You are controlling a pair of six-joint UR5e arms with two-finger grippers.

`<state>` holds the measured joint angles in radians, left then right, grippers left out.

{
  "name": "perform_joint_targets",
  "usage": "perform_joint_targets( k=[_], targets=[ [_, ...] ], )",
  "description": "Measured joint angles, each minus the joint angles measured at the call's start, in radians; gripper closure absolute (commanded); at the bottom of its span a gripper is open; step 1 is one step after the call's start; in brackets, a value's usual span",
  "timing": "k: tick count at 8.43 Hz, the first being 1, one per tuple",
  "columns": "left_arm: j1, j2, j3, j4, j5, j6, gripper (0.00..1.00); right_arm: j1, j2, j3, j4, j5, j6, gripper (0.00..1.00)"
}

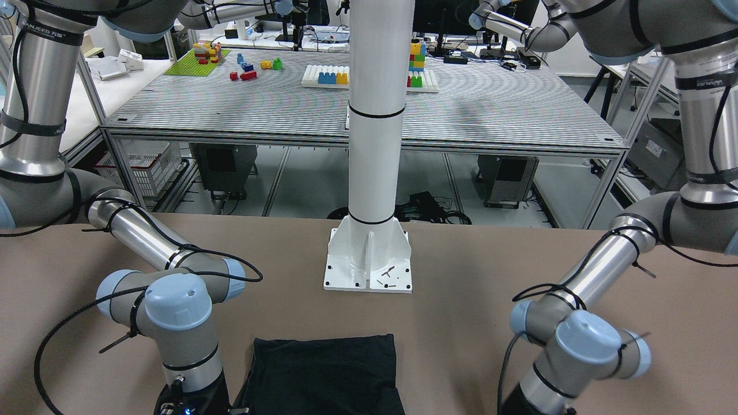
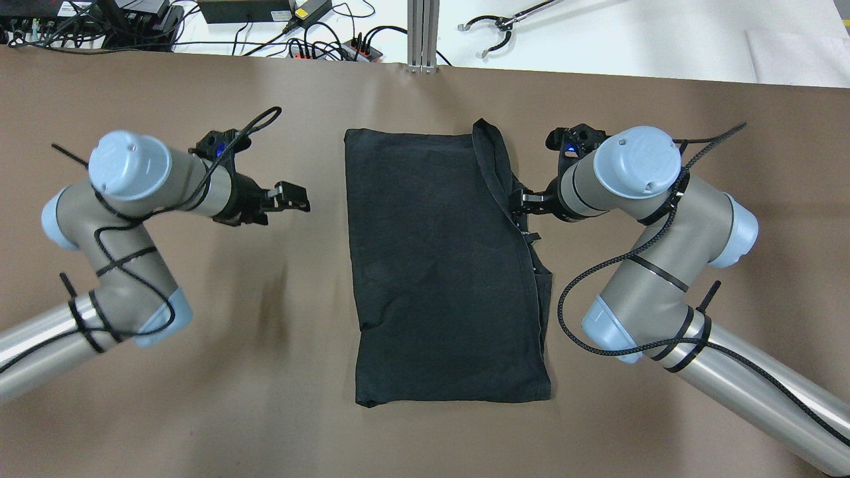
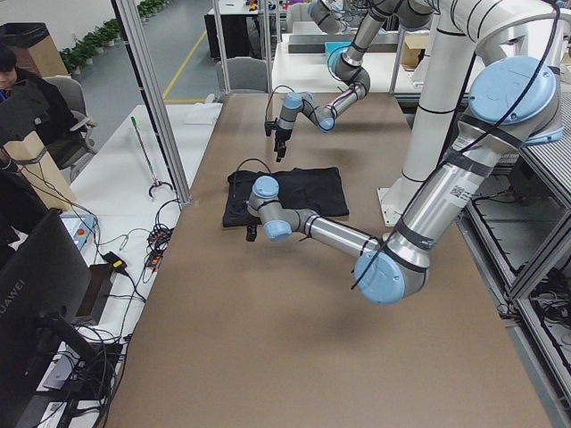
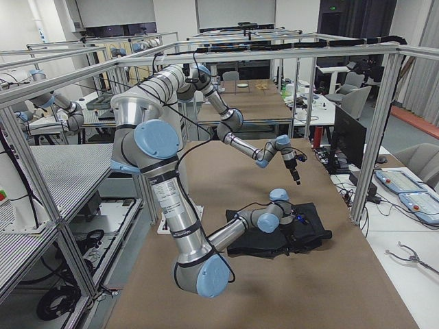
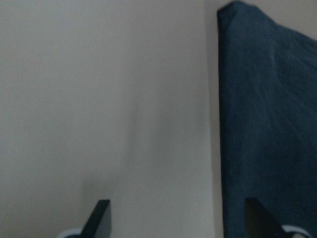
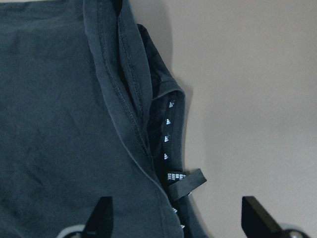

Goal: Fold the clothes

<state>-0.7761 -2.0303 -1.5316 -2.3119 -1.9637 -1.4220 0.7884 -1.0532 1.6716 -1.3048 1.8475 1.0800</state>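
The black clothes (image 2: pixel 438 265) lie flat in the middle of the brown table, folded into a tall rectangle, with a hem doubled over along their right edge (image 2: pixel 495 166). They also show in the front-facing view (image 1: pixel 326 374). My left gripper (image 2: pixel 299 199) is open and empty, over bare table just left of the clothes' left edge (image 5: pixel 267 124). My right gripper (image 2: pixel 526 216) is open at the clothes' right edge. In its wrist view the fingertips (image 6: pixel 101 218) stand wide apart over the hem and a small black tag (image 6: pixel 185 179), holding nothing.
The white pillar's base plate (image 1: pixel 369 265) stands on the table on the robot's side of the clothes. Cables and power strips (image 2: pixel 319 46) lie beyond the table's far edge. Both elbows (image 2: pixel 126 156) (image 2: pixel 637 162) hang above the table beside the clothes.
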Motion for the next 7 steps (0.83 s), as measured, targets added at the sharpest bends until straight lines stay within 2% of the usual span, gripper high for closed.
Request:
perform_joint_targets(
  k=[2,3,5,7],
  targets=[
    [0.179,0.118,-0.202,0.001,0.135,-0.219,0.06,-0.006,-0.027,0.041,0.047,-0.002,0.168,0.09],
    [0.285,0.139,-0.254,0.002,0.243,-0.319,0.06,-0.007,-0.046,0.046,0.105,-0.005,0.238,0.09],
    [0.473,0.135,-0.278,0.007,0.459,-0.462,0.06,-0.009,-0.067,0.047,0.185,-0.010,0.353,0.08],
    [0.537,0.096,-0.238,0.008,0.543,-0.554,0.06,-0.009,-0.073,0.048,0.203,-0.014,0.402,0.08]
  ],
)
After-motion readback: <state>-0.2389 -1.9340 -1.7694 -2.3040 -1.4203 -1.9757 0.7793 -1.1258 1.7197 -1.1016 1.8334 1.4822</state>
